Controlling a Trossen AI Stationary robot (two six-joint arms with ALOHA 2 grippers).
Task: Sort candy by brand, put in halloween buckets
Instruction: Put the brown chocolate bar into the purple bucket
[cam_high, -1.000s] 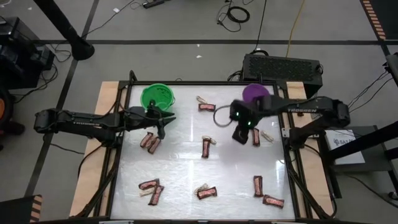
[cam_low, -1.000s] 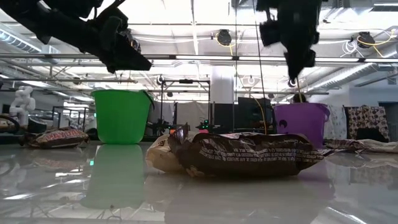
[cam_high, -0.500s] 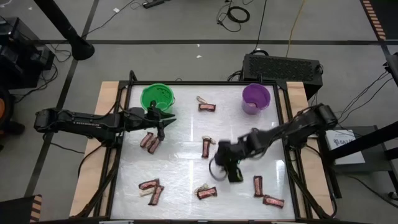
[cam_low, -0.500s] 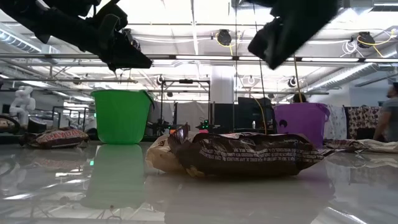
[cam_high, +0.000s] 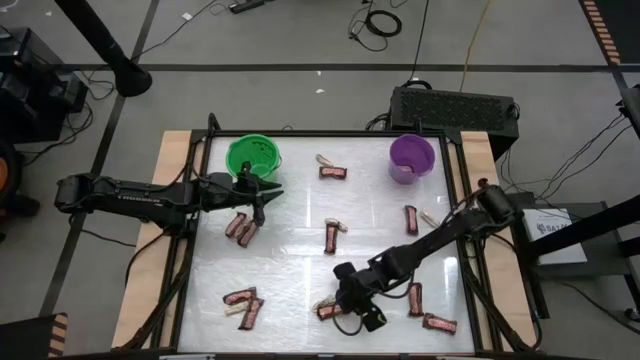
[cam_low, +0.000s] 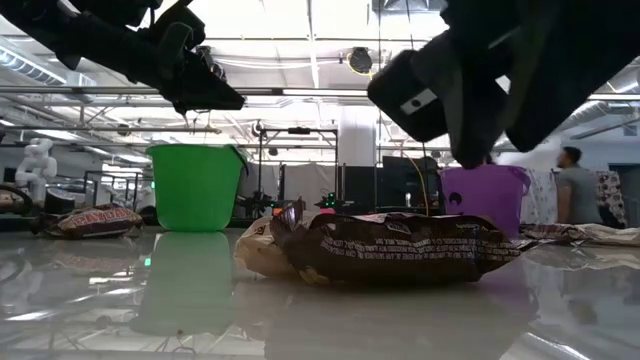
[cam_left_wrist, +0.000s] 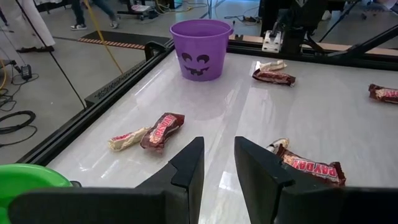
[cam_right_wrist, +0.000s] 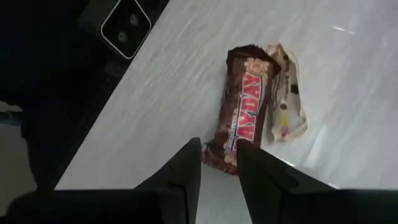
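My right gripper (cam_right_wrist: 217, 149) hangs open just above the near end of a dark red-brown candy bar (cam_right_wrist: 244, 124) that lies flat on the table, with a pale tan piece (cam_right_wrist: 285, 102) against its side. In the high view this pair (cam_high: 332, 311) is near the table's front middle, under my right gripper (cam_high: 345, 298). My left gripper (cam_high: 268, 195) waits beside the green bucket (cam_high: 252, 155), open by a narrow gap (cam_left_wrist: 217, 146) with nothing in it. The purple bucket (cam_high: 411, 158) stands at the far right.
More bars (cam_high: 411, 219) and pale pieces lie scattered: near the green bucket (cam_high: 241, 229), mid-table (cam_high: 331, 237), far middle (cam_high: 333, 172), below the purple bucket, front left (cam_high: 245, 305) and front right (cam_high: 438, 323). A raised black frame (cam_high: 463, 250) rims the table. A person stands in the room behind (cam_low: 572, 185).
My right gripper has swept from beside the purple bucket toward the table's near edge and leftward, sinking and rolling as it went, and now hangs over the bar at the front middle. No candy has moved.
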